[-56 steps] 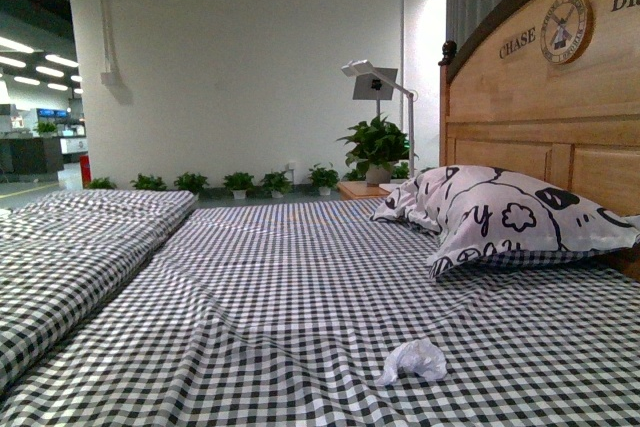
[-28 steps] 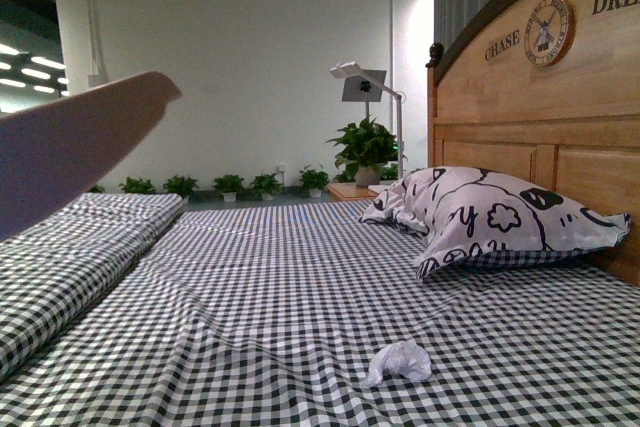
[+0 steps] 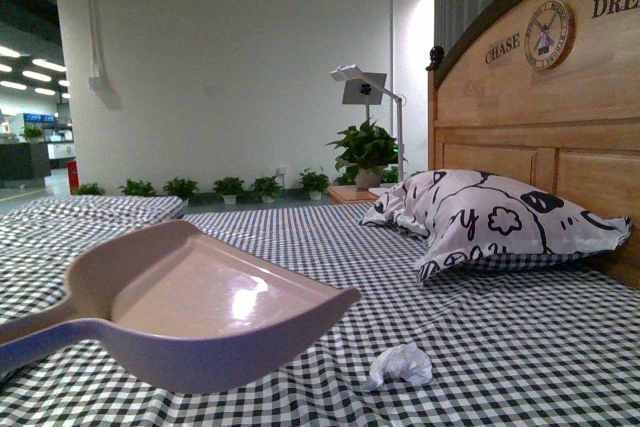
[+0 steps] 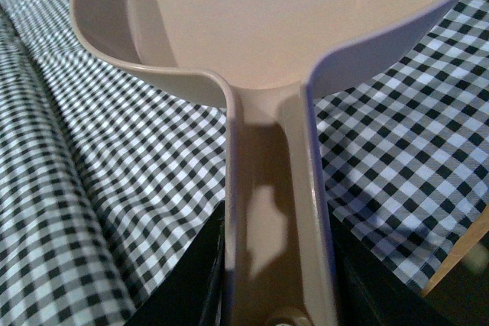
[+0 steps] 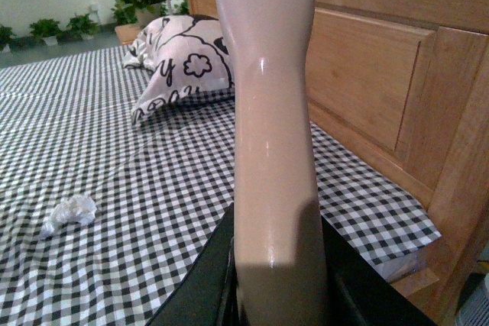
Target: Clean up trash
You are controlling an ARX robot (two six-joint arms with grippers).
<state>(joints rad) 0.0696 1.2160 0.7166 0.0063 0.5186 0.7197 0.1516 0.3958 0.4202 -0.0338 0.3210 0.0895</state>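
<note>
Checked sheet (image 3: 520, 337) holds trash (image 3: 400, 365); dustpan (image 3: 200, 312) and pale handle (image 5: 271, 112) run off-frame

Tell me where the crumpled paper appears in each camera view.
Front view: the paper lies low, right of the dustpan.
Left wrist view: not in it.
Right wrist view: paper apart from the handle, nearer than the pillow.
Shared landmark: the pillow, front and right wrist views.
</note>
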